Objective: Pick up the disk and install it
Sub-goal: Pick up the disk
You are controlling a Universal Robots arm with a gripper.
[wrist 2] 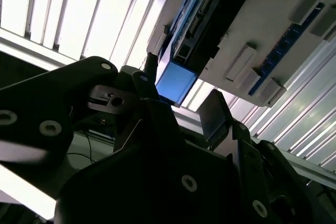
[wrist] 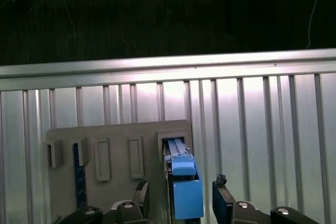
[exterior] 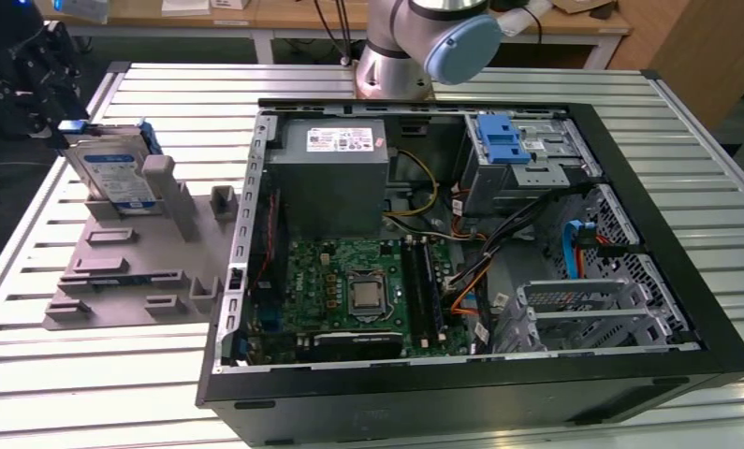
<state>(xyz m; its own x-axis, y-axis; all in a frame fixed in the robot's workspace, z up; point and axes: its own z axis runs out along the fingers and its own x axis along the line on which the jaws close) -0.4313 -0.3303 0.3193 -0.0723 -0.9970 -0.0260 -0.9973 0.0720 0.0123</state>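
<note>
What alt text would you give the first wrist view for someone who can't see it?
The open claw straddles the disk in its blue caddy, with a finger on either side and a gap at each. The disk stands on edge in a slot of a grey holder plate, which lies on a slatted metal table.

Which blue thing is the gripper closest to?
The disk, standing in the grey holder outside the computer case; the gripper straddles it. The blue-latched cage sits inside.

Silver disk (exterior: 107, 173) wears a blue caddy (exterior: 144, 140); pincer (wrist: 181, 199) black, holder (exterior: 122, 281) grey, table (exterior: 72, 374) ribbed.
</note>
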